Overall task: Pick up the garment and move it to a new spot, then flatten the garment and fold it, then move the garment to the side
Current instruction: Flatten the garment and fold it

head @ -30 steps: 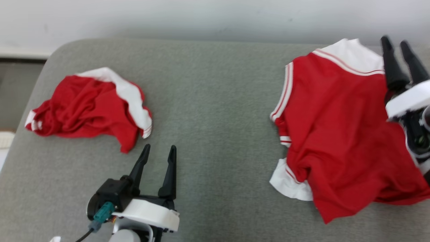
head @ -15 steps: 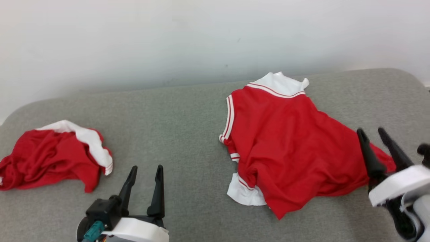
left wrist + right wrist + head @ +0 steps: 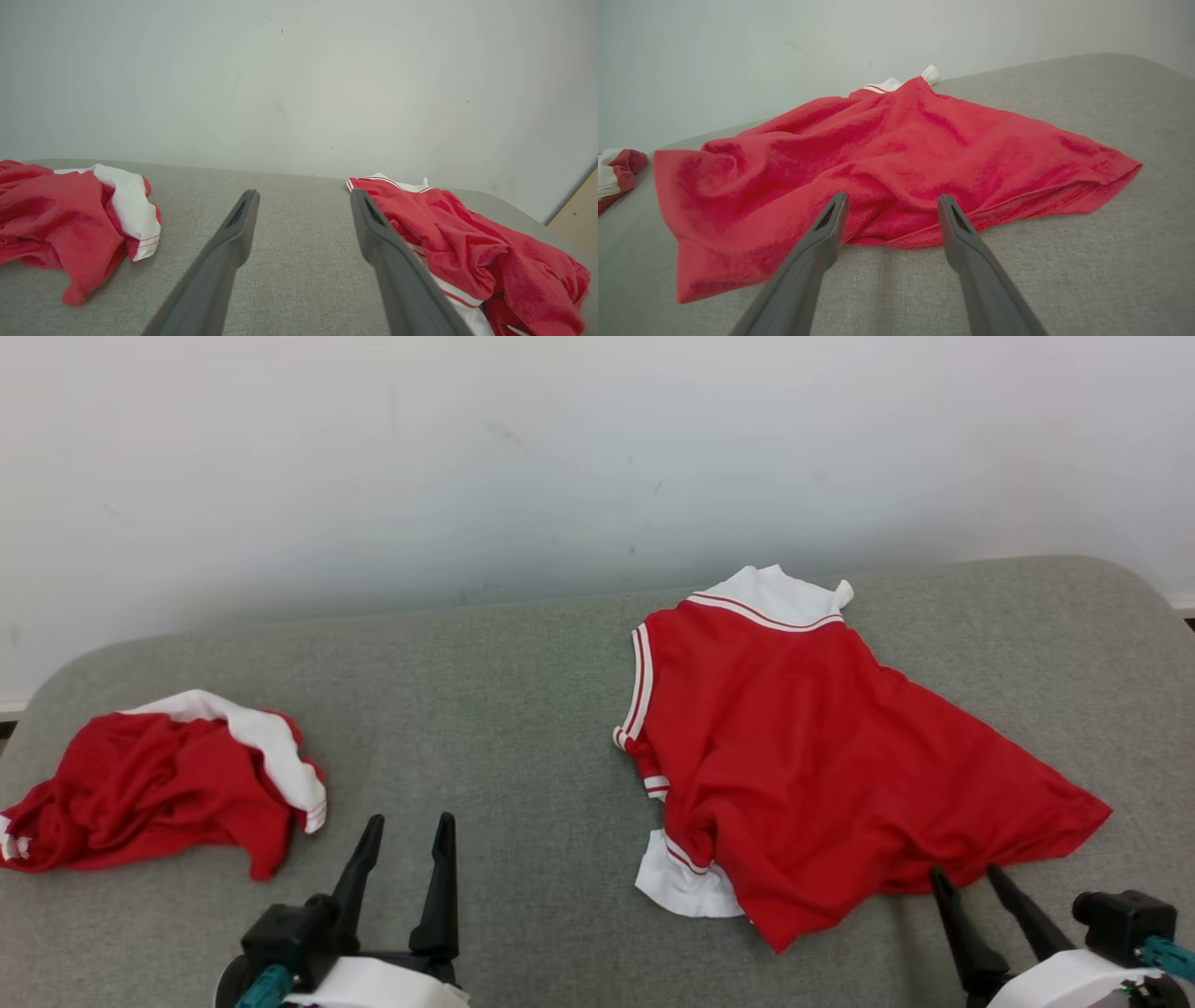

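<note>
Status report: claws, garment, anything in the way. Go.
Left claw open, empty, over grey cushion. Right claw open, empty, at near hem of spread red shirt. Crumpled red shirt far left, out of the way.

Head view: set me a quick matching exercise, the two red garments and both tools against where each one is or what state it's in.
Column one:
1. crumpled garment
2. spread garment
3. left tool
4. right tool

Column two:
a. open, tips close to a red hem, lower right
b. bunched in a heap at the left end of the grey cushion
c. laid out on the right half of the cushion
d. open, over bare cushion between the two garments

Pairs: 1-b, 2-c, 3-d, 4-a.
</note>
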